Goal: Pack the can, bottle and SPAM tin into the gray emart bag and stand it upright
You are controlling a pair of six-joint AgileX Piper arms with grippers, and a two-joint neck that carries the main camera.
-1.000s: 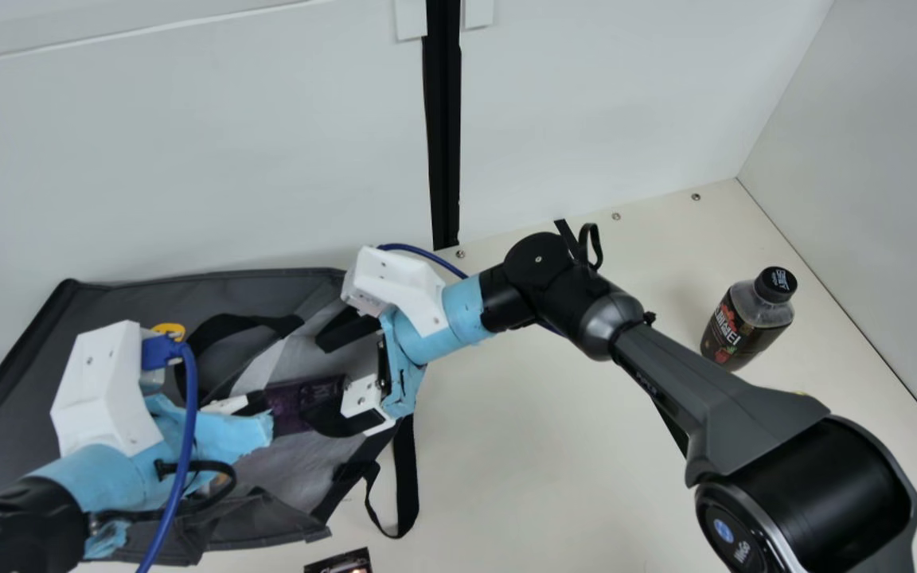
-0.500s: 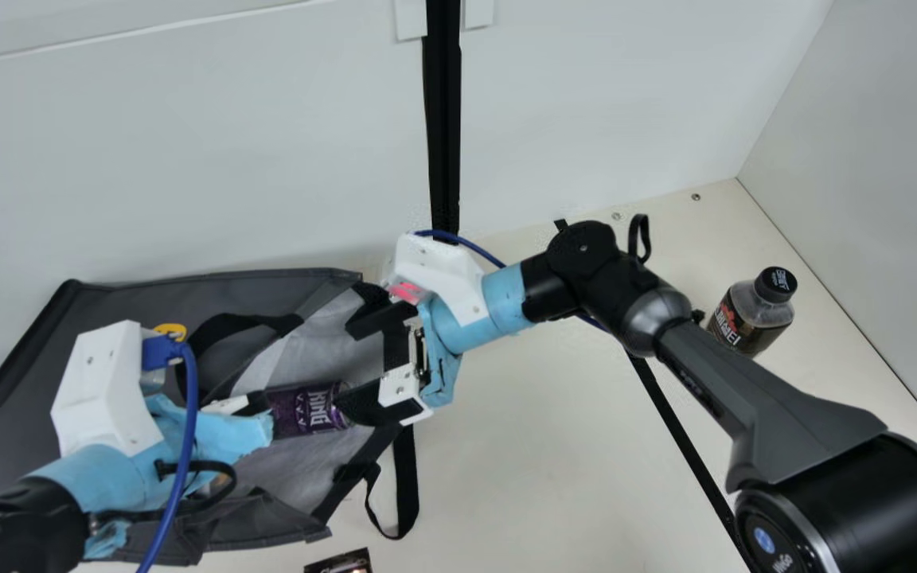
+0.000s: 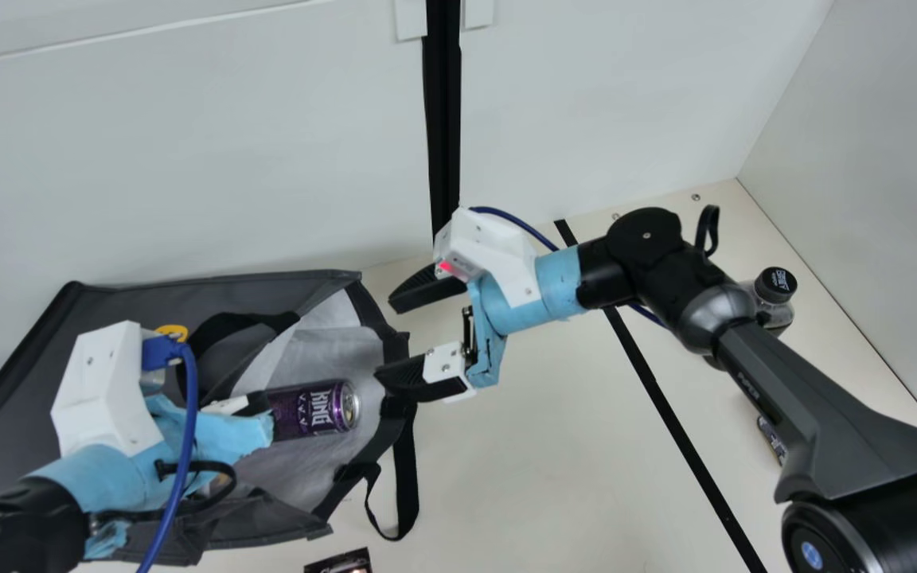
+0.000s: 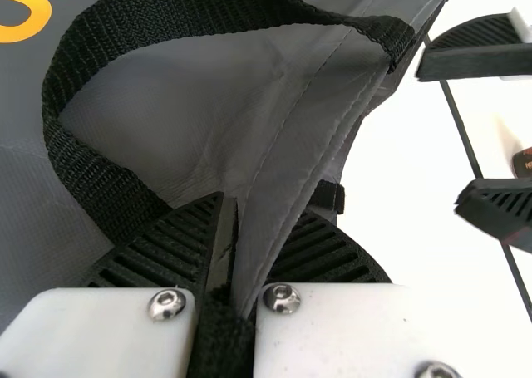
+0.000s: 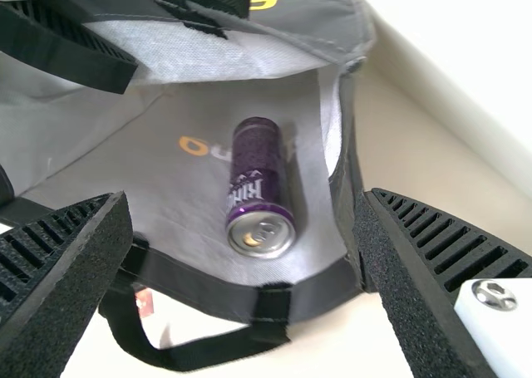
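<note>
My left arm [image 3: 96, 481] slants over the bag [image 3: 136, 298], its left end effector [image 3: 253, 403] pinching the fabric edge. My right arm [image 3: 777, 390] angles in across the tabletop [image 3: 538, 461], right end effector [image 3: 385, 341] spread wide, facing the bag's mouth. The can [image 3: 307, 410] lies inside; the bottle [image 3: 775, 301] stands upright, partly behind my right arm.

Both my arms [image 3: 95, 477] are wearing light-blue wrap [image 3: 558, 290] below white housings [image 3: 498, 247], blue cables [image 3: 180, 461] trailing off. Right arm [image 3: 745, 358] is showing a round black joint [image 3: 643, 235], silver-gray collar [image 3: 717, 310], dark gray link [image 3: 840, 434], blue dot [image 3: 811, 555]. Also sporting white mounts [image 4: 100, 332], silver screws [image 4: 167, 304], black ribbed fingers [image 5: 453, 237].
</note>
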